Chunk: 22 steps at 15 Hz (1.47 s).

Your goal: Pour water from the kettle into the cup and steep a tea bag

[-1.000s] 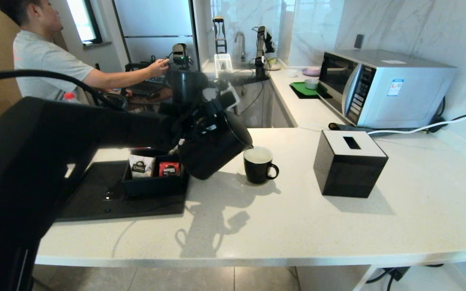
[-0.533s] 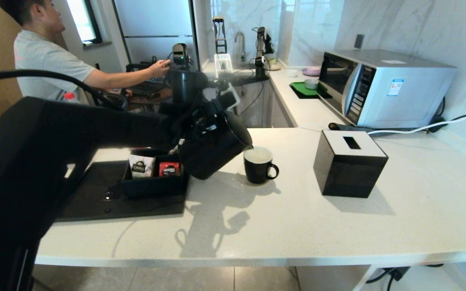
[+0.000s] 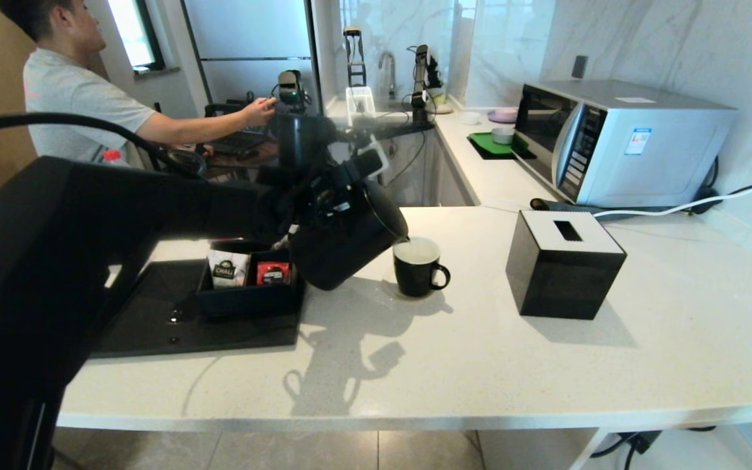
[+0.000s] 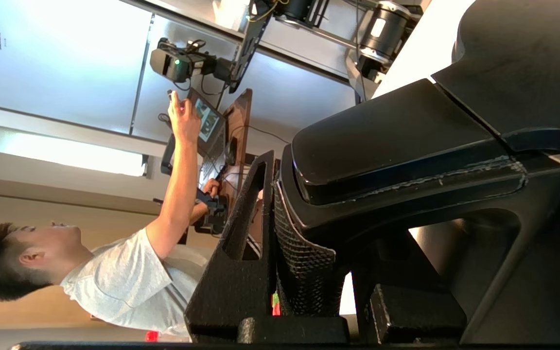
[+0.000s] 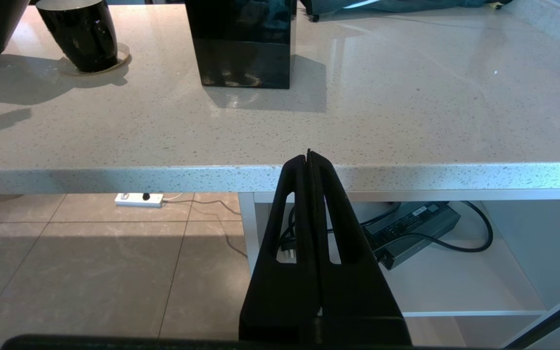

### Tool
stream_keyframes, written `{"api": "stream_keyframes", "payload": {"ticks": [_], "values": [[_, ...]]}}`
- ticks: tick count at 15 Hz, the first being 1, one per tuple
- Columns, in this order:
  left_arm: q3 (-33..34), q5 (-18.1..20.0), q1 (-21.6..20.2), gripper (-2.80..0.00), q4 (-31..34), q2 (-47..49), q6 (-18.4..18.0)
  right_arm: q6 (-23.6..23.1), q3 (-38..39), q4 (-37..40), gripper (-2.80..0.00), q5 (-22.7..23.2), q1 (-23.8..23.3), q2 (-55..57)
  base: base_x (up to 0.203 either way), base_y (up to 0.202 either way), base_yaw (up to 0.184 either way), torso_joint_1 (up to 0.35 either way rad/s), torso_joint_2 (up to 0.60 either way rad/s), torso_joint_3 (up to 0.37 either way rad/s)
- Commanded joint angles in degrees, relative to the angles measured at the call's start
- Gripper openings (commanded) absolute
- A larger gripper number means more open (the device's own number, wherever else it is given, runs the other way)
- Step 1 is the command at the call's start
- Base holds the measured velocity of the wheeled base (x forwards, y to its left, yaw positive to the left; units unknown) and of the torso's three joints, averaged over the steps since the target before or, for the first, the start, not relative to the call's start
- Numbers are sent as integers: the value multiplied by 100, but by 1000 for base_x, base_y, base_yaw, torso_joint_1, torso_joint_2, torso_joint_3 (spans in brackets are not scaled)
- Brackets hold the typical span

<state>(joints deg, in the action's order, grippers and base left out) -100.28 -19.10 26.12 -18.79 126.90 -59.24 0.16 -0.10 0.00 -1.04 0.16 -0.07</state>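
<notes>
Change since earlier: nothing has moved; kettle (image 3: 350, 245) stays tipped over cup (image 3: 417, 266), mid-bench.
Left gripper (image 4: 280, 272): my fingers clamp the kettle's handle.
Right gripper (image 5: 309, 158): fingers pressed together, parked just above bench-top level.
Progress: pouring underway; tea bag packets in the black box, steeping remains.

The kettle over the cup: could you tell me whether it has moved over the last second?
No. The kettle, tilted in the left gripper, keeps its spout at the cup rim, same gap to the tissue box.

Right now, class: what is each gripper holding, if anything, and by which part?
The left gripper holds the large matte black kettle by its loop handle, tilted over the mug. The right gripper holds nothing.
</notes>
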Motion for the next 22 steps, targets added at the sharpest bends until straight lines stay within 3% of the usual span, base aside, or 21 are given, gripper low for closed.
{"api": "stream_keyframes", "payload": {"ticks": [1, 22], "values": [[0, -15, 5, -280, -11, 10, -44, 2, 1, 0, -280, -2, 2, 7, 0, 0, 0, 0, 0, 0], [35, 108, -11, -280, -37, -25, -176, 2, 1, 0, -280, -2, 2, 7, 0, 0, 0, 0, 0, 0]]}}
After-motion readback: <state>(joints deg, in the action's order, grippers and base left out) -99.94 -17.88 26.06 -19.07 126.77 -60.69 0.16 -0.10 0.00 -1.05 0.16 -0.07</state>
